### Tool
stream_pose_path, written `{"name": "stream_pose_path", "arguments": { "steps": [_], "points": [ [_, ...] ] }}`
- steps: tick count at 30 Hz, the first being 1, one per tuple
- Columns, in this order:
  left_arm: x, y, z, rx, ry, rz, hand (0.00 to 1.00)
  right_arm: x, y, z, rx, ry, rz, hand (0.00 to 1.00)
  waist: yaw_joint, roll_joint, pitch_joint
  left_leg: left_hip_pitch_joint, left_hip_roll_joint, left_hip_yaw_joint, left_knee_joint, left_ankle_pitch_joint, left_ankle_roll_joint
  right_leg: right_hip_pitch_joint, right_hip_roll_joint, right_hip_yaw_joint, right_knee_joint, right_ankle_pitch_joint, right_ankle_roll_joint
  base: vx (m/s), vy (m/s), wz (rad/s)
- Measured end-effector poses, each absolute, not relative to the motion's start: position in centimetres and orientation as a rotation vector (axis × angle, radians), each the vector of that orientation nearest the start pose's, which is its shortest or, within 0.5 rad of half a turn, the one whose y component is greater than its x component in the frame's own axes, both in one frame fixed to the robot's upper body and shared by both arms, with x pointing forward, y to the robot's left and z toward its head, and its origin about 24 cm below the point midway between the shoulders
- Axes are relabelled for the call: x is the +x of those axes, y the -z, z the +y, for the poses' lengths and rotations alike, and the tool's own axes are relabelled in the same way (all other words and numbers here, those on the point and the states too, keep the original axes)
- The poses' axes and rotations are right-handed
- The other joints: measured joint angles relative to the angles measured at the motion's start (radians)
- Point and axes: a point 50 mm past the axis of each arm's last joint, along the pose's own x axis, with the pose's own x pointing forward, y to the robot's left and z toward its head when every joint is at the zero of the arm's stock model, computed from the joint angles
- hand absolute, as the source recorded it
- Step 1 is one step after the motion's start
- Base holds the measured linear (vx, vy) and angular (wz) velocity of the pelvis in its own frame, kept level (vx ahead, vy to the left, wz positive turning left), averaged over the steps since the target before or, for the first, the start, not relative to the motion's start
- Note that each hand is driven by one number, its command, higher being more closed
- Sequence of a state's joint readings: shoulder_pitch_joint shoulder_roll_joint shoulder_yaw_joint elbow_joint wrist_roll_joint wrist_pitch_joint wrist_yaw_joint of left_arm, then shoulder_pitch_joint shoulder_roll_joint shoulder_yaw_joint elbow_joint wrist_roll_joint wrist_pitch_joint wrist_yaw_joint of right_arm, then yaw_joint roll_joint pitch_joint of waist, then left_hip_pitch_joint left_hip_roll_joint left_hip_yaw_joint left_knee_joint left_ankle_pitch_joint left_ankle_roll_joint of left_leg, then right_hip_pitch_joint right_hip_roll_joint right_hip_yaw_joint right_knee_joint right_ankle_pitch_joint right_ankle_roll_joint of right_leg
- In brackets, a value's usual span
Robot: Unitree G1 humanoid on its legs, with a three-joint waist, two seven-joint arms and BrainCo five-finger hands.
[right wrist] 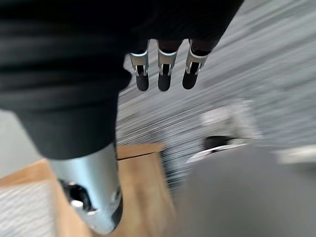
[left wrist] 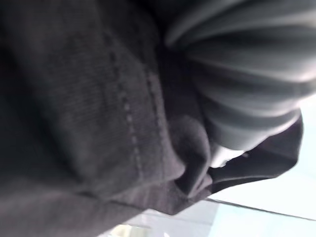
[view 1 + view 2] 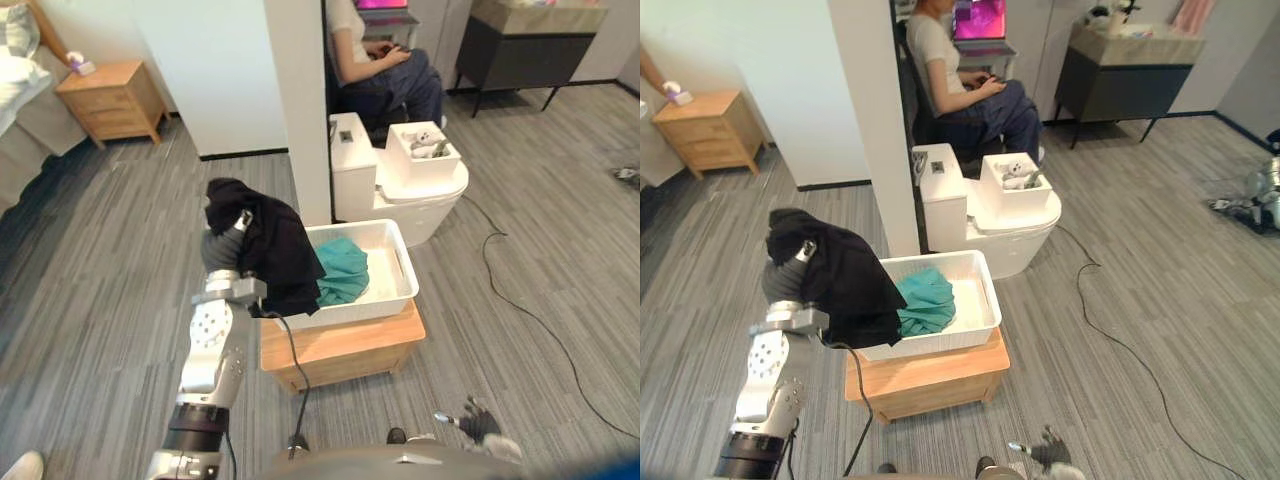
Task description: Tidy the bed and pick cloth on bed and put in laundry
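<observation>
A black cloth (image 3: 275, 255) hangs draped over my raised left hand (image 3: 225, 248), whose thumb shows pinching it; it dangles over the left rim of the white laundry basket (image 3: 408, 268). The left wrist view shows the same cloth (image 2: 98, 108) pressed close against the hand. Inside the basket lies a teal cloth (image 3: 342, 270). The basket rests on a low wooden stool (image 3: 340, 350). My right hand (image 3: 478, 420) hangs low at my right side above the floor, its fingers (image 1: 165, 74) straight and holding nothing.
A white pillar (image 3: 300, 100) rises just behind the basket, with a white toilet-shaped unit (image 3: 420, 190) beside it. A person (image 3: 385, 60) sits behind that. A wooden nightstand (image 3: 110, 100) and the bed's corner (image 3: 20, 90) are at far left; a dark cabinet (image 3: 520, 45) stands far right.
</observation>
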State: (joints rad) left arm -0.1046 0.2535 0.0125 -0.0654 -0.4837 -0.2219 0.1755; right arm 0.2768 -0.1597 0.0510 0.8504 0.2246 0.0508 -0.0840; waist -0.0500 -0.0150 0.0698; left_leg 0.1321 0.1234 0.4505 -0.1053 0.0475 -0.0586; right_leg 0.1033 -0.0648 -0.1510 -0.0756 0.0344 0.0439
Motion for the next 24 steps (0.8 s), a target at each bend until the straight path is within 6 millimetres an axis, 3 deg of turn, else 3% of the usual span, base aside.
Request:
{"name": "stream_pose_path", "arguments": {
  "steps": [8, 12, 15, 20, 24],
  "points": [
    [29.0, -14.1, 20.1, -0.255, -0.124, -0.396, 1.0, -1.4, 16.4, -20.5, 0.18, 0.31, 1.265, 0.0, -0.041, -0.019, -0.047, 0.062, -0.001, 0.124, 0.0, -0.047, -0.005, 0.01, -0.005, 0.086, 0.005, 0.005, 0.003, 0.05, 0.04, -0.33],
    [30.0, -13.7, 20.4, -0.211, -0.131, -0.343, 1.0, -2.9, 16.1, -20.5, 0.176, 0.29, 1.266, 0.0, -0.059, -0.021, -0.05, 0.076, -0.001, 0.159, 0.0, -0.06, -0.012, 0.006, -0.002, 0.112, 0.005, 0.005, 0.003, 0.03, 0.007, -0.23],
    [30.7, -11.3, 20.6, -0.158, -0.118, -0.21, 1.0, -2.7, 16.2, -20.1, 0.191, 0.277, 1.254, 0.0, -0.07, -0.012, -0.055, 0.064, -0.001, 0.181, 0.0, -0.064, -0.014, -0.019, 0.0, 0.134, 0.01, 0.005, 0.003, 0.01, -0.007, -0.18],
    [31.0, -5.3, 19.3, -0.042, -0.056, 0.08, 1.0, -0.8, 16.1, -20.2, 0.171, 0.251, 1.206, 0.0, -0.072, -0.007, -0.051, -0.02, -0.001, 0.2, 0.001, -0.06, -0.017, -0.129, 0.004, 0.161, 0.039, 0.005, 0.002, 0.0, -0.018, -0.15],
    [30.2, -0.7, 19.2, 0.084, -0.058, 0.285, 1.0, 3.2, 15.9, -20.1, 0.186, 0.218, 1.109, 0.0, -0.097, -0.005, 0.037, -0.092, -0.002, 0.2, 0.003, -0.026, -0.006, -0.211, 0.007, 0.17, 0.061, 0.007, 0.0, -0.01, -0.024, -0.03]
  ]
}}
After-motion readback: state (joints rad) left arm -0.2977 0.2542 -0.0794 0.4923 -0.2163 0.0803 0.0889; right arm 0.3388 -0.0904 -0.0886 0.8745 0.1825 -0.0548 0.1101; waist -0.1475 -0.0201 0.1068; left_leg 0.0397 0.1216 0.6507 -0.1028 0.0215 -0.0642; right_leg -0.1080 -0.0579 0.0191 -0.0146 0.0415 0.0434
